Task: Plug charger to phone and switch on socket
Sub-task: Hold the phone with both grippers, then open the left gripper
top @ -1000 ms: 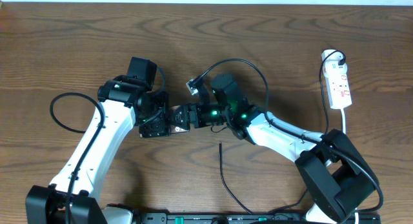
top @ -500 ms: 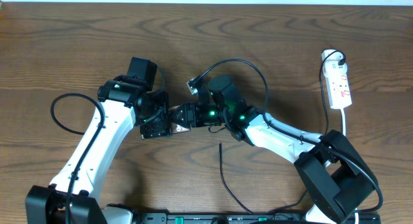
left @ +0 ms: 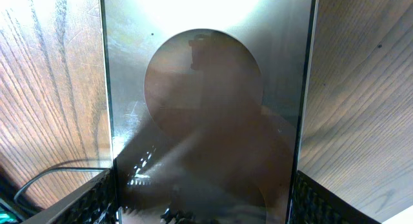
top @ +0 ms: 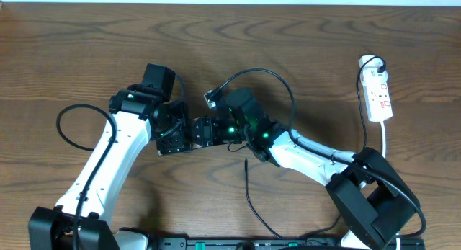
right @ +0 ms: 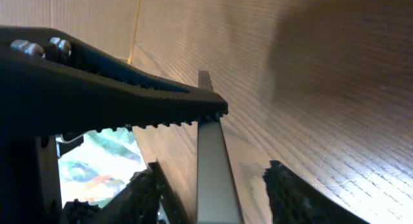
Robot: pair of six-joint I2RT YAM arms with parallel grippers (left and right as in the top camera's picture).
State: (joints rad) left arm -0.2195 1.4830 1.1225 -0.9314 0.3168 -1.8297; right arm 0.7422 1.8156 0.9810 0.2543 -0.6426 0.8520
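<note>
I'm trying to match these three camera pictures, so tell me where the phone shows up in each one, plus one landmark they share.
Overhead: mostly covered, left of centre, where the left gripper and right gripper meet.
Left wrist: the phone fills the middle, face-on, dark oval showing.
Right wrist: seen edge-on, a thin grey strip at lower centre under a black finger.
Shared landmark: the wooden table, in all three.

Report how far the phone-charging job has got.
Done: the phone is picked up. In hand: the left hand grips the phone by its edges, and the right hand is close beside it. Left: the charger lies loose, its tip apart from the phone. It needs picking up and plugging in, then the socket at the far right needs switching on.
</note>
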